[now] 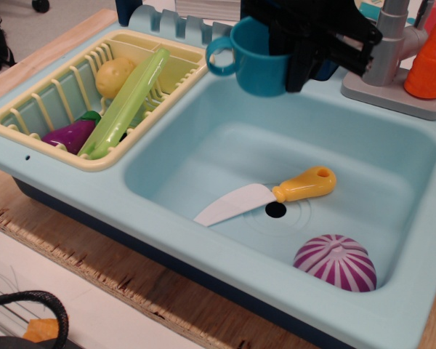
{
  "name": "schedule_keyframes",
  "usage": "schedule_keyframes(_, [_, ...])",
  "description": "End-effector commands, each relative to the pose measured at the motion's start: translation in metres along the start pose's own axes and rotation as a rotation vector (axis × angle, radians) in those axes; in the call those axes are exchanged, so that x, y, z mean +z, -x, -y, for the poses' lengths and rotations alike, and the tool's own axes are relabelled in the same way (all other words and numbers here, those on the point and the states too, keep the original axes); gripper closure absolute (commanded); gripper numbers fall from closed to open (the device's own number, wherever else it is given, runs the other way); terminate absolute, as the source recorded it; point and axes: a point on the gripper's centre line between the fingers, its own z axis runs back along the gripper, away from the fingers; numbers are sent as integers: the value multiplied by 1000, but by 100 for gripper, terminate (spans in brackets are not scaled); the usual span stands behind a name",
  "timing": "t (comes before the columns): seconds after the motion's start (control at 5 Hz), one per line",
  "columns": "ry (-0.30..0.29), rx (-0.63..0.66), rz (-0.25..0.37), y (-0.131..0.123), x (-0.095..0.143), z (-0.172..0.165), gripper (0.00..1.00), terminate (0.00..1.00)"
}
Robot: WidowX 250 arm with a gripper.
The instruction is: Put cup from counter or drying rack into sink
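The teal-blue cup (258,62) hangs in the air over the far edge of the pale aqua sink (225,142), its loop handle pointing left. My black gripper (294,62) is shut on the cup's right rim and wall; one finger reaches down beside the cup. The cream-yellow drying rack (29,127) sits at the left on the counter (94,189). The cup is off the counter and above the basin's back wall.
In the sink lie a toy knife with a yellow handle (272,195) by the drain and a purple striped half onion (336,262). The rack holds a green stalk, a yellow potato and a purple vegetable. A grey faucet (389,51) and an orange cone (430,54) stand at the back right.
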Motion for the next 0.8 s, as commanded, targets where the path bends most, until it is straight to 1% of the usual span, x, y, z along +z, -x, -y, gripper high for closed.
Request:
schedule_keyframes(0.0, [33, 86, 17, 17, 3, 3, 0, 0])
schedule_keyframes(0.2, [79, 134, 4, 30, -11, 5, 0, 0])
schedule_keyframes(0.4, [79, 134, 4, 30, -11, 5, 0, 0])
schedule_keyframes(0.6, [79, 134, 4, 30, -11, 5, 0, 100])
